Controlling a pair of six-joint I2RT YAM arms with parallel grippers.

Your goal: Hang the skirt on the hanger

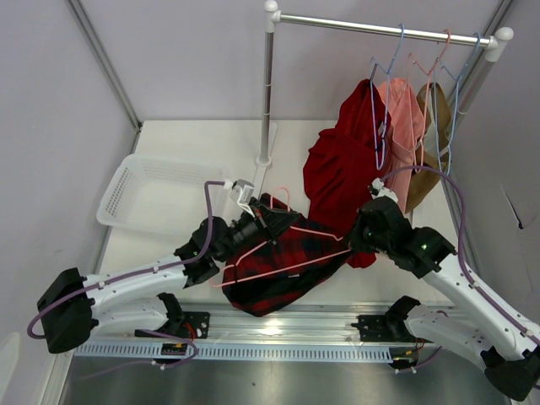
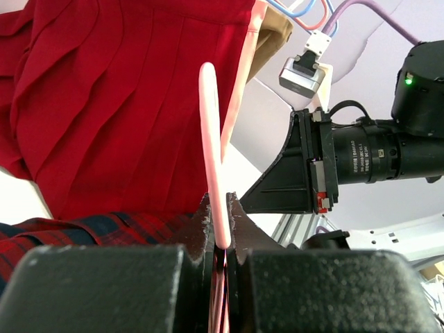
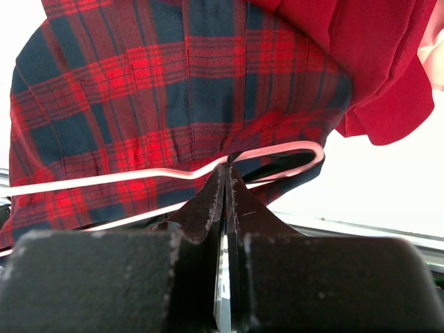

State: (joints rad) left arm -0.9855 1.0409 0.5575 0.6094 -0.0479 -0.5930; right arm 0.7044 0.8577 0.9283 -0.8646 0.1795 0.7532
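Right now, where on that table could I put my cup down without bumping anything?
Bare tabletop shows behind the white basket, left of the rack pole. A strip also lies between basket and left arm. The middle is crowded: skirt, hanger, left tool and right tool meet there.

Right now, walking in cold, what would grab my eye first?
A red-and-black plaid skirt fills the middle of the scene, a pale-pink wire hanger lying across it, pinched by the shut left pincer and right pincer. At the back right, a solid-red garment hangs from a clothes rail, spilling down toward the skirt.
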